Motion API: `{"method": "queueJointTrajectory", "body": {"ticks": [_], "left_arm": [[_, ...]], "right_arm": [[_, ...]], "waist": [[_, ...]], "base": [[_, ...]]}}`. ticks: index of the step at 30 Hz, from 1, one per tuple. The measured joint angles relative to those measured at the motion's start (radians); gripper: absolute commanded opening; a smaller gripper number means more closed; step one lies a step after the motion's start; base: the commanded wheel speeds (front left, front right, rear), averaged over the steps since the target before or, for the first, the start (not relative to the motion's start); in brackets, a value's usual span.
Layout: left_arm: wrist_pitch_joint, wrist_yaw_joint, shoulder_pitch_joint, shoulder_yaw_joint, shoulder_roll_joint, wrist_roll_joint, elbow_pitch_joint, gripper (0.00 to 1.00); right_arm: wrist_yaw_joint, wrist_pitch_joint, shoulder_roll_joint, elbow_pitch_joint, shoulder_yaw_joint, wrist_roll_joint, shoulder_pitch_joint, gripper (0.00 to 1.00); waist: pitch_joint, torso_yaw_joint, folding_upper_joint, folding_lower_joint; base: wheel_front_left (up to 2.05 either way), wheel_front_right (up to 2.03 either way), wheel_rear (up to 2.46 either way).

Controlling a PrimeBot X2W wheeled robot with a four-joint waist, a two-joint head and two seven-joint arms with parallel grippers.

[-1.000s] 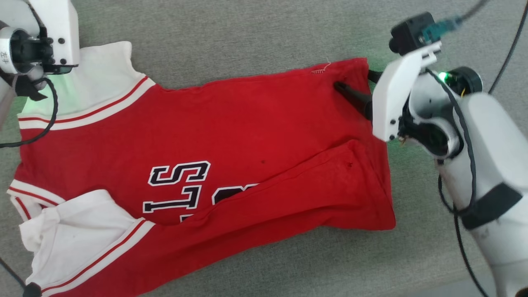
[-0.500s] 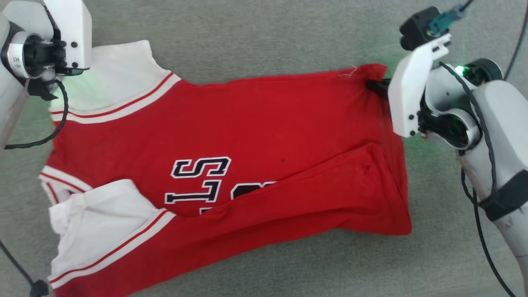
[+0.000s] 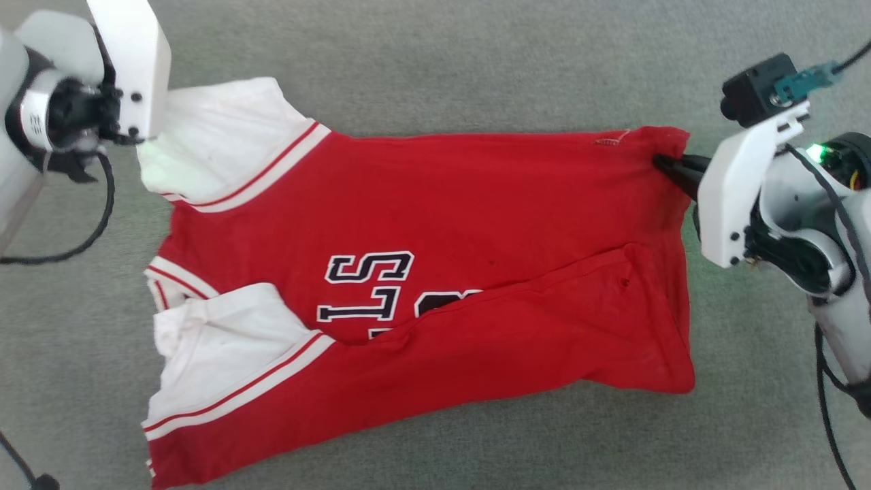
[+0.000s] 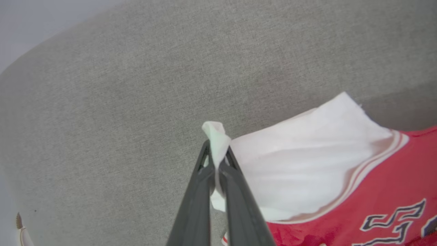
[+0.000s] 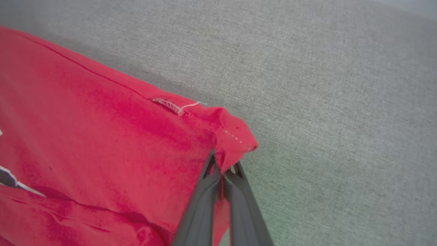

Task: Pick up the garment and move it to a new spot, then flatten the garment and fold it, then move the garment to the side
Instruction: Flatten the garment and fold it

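Since a second back the right fingers have gone from spread over the hem to pinched tight on the red hem corner of the garment, out at its 2 o'clock. Up at 10 o'clock the left fingers are clamped together on a nub of white sleeve. The shirt's lying sideways on the grey worktop, neck end toward 9, hem toward 3, top edge pulled pretty much straight between the two grips. Its lower side is flopped over along 6 o'clock, covering part of the black-and-white print, and the other sleeve sits bunched at 8.
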State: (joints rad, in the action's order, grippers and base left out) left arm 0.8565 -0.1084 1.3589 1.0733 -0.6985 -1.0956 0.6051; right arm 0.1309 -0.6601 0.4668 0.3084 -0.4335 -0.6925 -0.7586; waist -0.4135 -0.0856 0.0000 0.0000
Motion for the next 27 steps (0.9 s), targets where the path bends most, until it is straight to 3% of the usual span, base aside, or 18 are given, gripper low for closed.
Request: {"method": "queueJointTrajectory", "body": {"ticks": [7, 18, 24, 27], "left_arm": [[0.052, -0.109, -0.077, 0.015, -0.100, 0.000, -0.247, 0.00], [0.095, -0.327, -0.246, 0.039, -0.281, -0.016, -0.694, 0.00], [0.084, -0.415, -0.360, 0.058, -0.327, -0.047, -0.836, 0.00], [0.066, -0.438, -0.416, 0.071, -0.330, -0.071, -0.859, 0.00]], "right_arm": [[0.000, -0.033, 0.043, -0.147, 0.063, 0.009, 0.111, 0.00], [0.000, -0.161, 0.085, -0.370, 0.177, 0.016, 0.332, 0.00], [0.000, -0.215, 0.066, -0.434, 0.243, 0.005, 0.467, 0.00], [0.000, -0.230, 0.047, -0.441, 0.267, 0.009, 0.515, 0.00]], "waist": [[0.050, 0.041, 0.0000, 0.0000], [0.099, 0.088, 0.0000, 0.0000], [0.114, 0.104, 0.0000, 0.0000], [0.119, 0.108, 0.0000, 0.0000]], "base": [[0.00, 0.00, 0.00], [0.00, 0.00, 0.00], [0.00, 0.00, 0.00], [0.00, 0.00, 0.00]]}}
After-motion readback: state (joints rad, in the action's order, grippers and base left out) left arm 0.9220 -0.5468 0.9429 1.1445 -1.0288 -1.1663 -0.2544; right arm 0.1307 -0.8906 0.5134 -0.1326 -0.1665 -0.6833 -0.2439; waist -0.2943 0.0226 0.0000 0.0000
